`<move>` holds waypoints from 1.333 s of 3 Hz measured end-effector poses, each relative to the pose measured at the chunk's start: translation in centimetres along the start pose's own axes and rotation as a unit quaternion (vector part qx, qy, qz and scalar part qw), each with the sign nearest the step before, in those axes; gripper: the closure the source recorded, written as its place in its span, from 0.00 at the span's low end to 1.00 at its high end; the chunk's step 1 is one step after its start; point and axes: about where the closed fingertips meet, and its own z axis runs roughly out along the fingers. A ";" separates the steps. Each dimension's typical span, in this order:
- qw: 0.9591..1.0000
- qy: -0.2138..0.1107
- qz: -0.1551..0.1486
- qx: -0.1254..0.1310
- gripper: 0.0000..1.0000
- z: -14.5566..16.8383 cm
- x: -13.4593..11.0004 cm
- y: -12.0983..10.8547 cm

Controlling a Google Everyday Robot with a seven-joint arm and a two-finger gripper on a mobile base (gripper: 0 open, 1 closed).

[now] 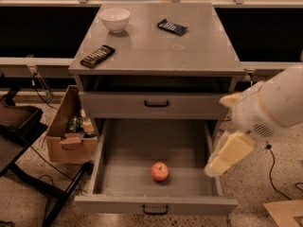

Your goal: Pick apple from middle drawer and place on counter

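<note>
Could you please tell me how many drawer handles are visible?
2: one black handle on the closed grey drawer front, another on the pulled-out grey middle drawer. The cream hand hangs by its right wall.

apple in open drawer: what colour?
The apple is red-orange with yellowish patches, camera view. The gripper hangs at the right wall of the middle drawer.

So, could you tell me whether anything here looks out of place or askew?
Only the apple, lying alone on the floor of the open middle drawer; nothing looks spilled or tipped. The gripper hangs by the drawer's right wall.
</note>
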 end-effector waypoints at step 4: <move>0.992 -0.118 0.037 0.014 0.00 16.7 -0.9 -4.3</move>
